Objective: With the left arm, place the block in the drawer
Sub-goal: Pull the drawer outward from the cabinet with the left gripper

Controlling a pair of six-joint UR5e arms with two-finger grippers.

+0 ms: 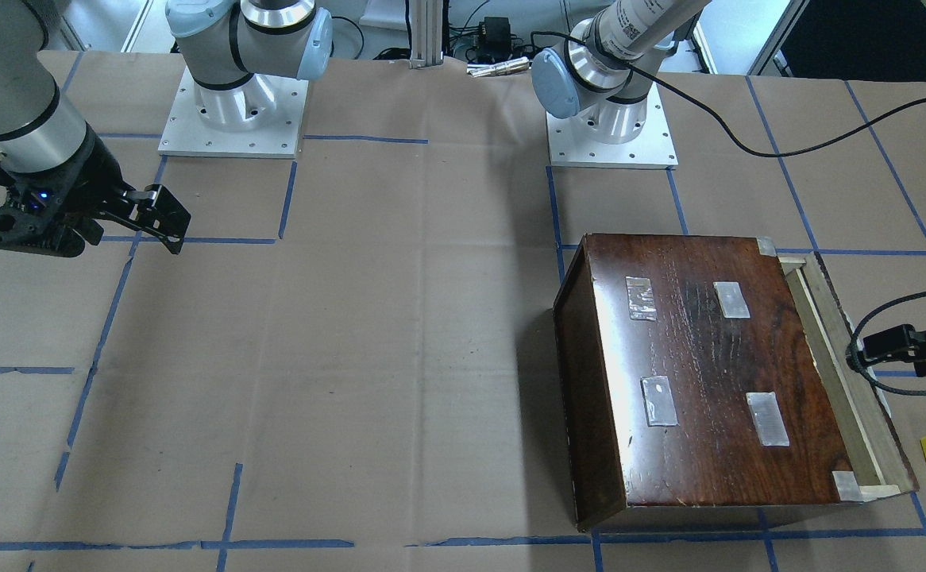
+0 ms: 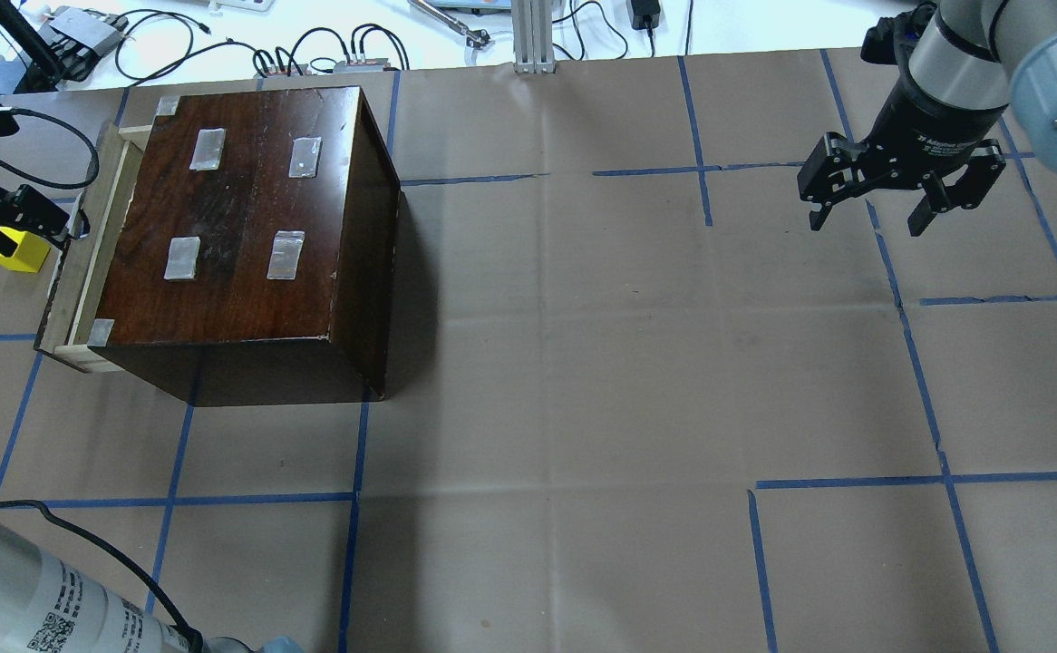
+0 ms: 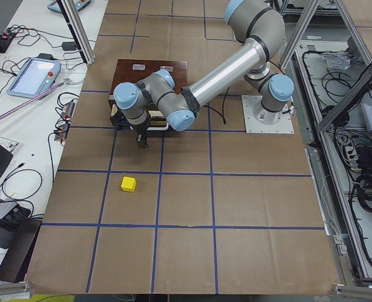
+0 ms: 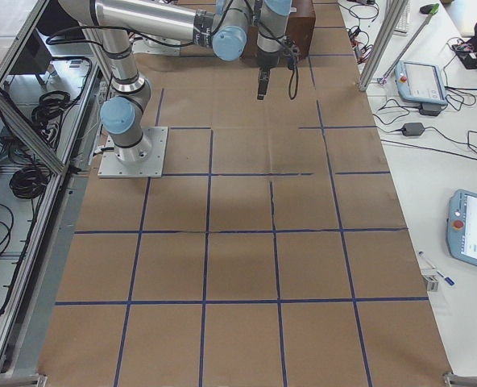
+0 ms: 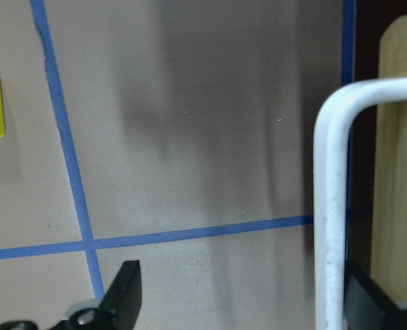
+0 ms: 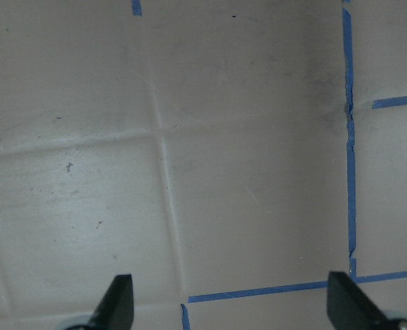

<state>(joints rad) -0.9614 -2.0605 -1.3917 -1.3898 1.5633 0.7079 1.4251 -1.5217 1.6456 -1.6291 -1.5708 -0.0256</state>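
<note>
Counter (image 2: 583, 363) is carrying everything, and I am working at one end of it. The cabinet (image 2: 247, 209) is sitting directly on the drawer side of my left tool (image 5: 239, 271), and well apart from my right tool (image 2: 867, 222).

My left arm (image 3: 227, 66) is reaching over the cabinet to its front. My right arm (image 2: 955, 82) is hanging over bare counter, so the left one is by far the nearer to the job.

The drawer (image 1: 836, 373) is sticking out of the cabinet only slightly. I judge it too little open to take anything yet.

My left tool is hanging released, jaws spread. My right tool is also released and gripping nothing.

The handle (image 5: 329, 206) is standing between my left jaws, nearer the jaw on the drawer side. I cannot tell if that jaw is touching it. Its long axis is running along the drawer front, crosswise to my closing direction, so closing should catch it squarely.

The block (image 2: 16, 251) is lying on the counter, not in the drawer. It is just beyond my outer jaw, on the side away from the drawer, and nothing is touching it.

My judgement: pulling means moving toward the block's side, so I am watching for a bump there.
</note>
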